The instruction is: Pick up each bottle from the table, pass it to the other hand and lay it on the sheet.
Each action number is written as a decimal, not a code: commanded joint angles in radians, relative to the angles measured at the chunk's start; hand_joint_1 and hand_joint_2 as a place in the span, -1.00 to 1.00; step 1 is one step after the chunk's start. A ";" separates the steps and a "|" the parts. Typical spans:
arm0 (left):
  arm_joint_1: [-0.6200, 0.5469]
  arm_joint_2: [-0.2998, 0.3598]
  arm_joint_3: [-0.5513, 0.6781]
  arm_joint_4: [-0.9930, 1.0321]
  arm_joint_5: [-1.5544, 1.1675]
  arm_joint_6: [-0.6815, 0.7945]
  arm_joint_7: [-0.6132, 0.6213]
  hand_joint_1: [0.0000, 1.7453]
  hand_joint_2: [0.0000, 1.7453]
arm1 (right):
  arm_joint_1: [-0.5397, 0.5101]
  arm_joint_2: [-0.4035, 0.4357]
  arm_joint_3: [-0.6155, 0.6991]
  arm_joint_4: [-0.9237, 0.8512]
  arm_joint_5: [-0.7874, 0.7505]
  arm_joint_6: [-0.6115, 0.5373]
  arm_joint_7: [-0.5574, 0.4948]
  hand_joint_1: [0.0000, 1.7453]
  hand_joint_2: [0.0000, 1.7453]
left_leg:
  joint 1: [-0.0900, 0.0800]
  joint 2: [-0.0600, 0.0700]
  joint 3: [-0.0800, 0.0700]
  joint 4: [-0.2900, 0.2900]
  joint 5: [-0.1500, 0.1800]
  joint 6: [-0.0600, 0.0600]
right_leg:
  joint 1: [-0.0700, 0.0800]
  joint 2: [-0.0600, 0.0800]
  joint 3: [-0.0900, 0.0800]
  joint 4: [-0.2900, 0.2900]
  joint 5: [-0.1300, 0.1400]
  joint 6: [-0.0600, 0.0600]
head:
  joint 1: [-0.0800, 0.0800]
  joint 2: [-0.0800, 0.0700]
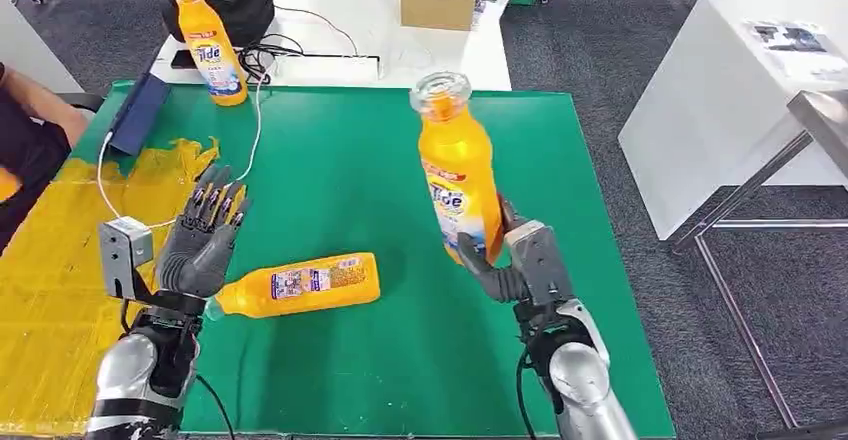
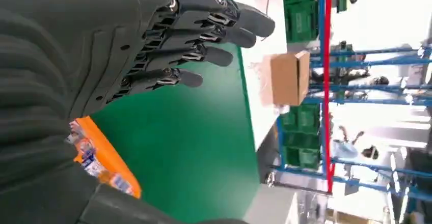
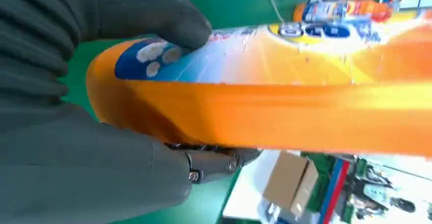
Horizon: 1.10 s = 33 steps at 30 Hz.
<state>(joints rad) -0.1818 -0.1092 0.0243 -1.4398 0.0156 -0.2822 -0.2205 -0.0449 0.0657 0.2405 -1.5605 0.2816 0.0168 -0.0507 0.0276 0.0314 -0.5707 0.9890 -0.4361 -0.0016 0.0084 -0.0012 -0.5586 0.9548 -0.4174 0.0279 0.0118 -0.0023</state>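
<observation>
1. Right hand [image 1: 510, 255] is wrapped around the lower body of an orange plastic detergent bottle with a clear cap [image 1: 458, 165], holding it upright and lifted off the green table mat [image 1: 380, 380]; the right wrist view shows thumb and fingers [image 3: 153, 10] clamped on opposite sides of it.
2. Left hand [image 1: 203, 235] is raised palm-forward with fingers [image 2: 214, 30] spread, holding nothing. By my reading it waits for the handover, which is not yet made.
3. Just beside the left wrist, a second orange plastic bottle [image 1: 300, 285] lies on its side on the mat.
4. Left of the mat, the crumpled yellow sheet [image 1: 50, 280] carries no bottle.
5. Farthest off, a third orange bottle [image 1: 210, 45] stands upright at the mat's back edge.
</observation>
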 commanded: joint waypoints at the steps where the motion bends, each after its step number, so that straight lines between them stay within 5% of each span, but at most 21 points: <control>1: 0.021 -0.039 -0.282 -0.087 0.078 0.011 0.035 -1.00 1.00 | -0.144 0.094 0.434 0.258 0.045 -0.028 0.051 1.00 1.00 | -0.001 0.001 0.003 -0.001 -0.001 0.001 | -0.001 0.003 0.001 0.000 0.000 0.001 | 0.000 0.000; 13: 0.004 -0.042 -0.338 -0.095 0.068 -0.010 0.022 -1.00 1.00 | -0.198 0.067 0.516 0.342 0.009 0.027 0.064 1.00 1.00 | -0.001 -0.004 0.003 -0.001 0.000 0.002 | -0.002 -0.002 0.002 0.000 -0.001 0.001 | 0.000 0.000; 20: -0.025 0.011 -0.418 -0.090 -0.208 0.038 -0.074 -1.00 1.00 | -0.215 0.052 0.595 0.293 -0.017 0.078 0.066 1.00 1.00 | -0.001 -0.005 0.001 0.000 0.000 0.001 | -0.001 -0.003 0.001 0.001 -0.002 0.000 | 0.000 0.000; 22: -0.033 0.024 -0.437 -0.083 -0.300 0.074 -0.102 -0.76 1.00 | -0.212 0.047 0.605 0.284 -0.016 0.083 0.067 1.00 1.00 | -0.001 -0.006 0.001 0.000 0.000 0.001 | -0.001 -0.003 0.001 0.001 -0.002 0.001 | 0.000 0.000; 23: -0.040 0.031 -0.444 -0.072 -0.344 0.089 -0.106 1.00 1.00 | -0.207 0.043 0.610 0.279 -0.016 0.081 0.067 1.00 1.00 | -0.001 -0.007 0.002 0.000 0.000 0.002 | -0.001 -0.004 0.002 0.001 -0.003 0.001 | 0.000 0.000; 33: -0.053 0.043 -0.451 -0.034 -0.432 0.121 -0.128 1.00 1.00 | -0.207 0.035 0.618 0.278 -0.018 0.084 0.068 1.00 1.00 | -0.001 -0.005 0.001 0.000 0.000 0.001 | -0.001 -0.003 0.001 0.001 -0.002 0.001 | 0.000 0.000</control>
<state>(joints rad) -0.1648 -0.0771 -0.2987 -1.5461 -0.3990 -0.1533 -0.3388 -0.2223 0.1160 0.7233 -1.3237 0.2644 0.0408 0.0118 0.0272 0.0314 -0.5718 0.9891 -0.4355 -0.0021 0.0080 -0.0014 -0.5606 0.9548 -0.4175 0.0277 0.0122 -0.0023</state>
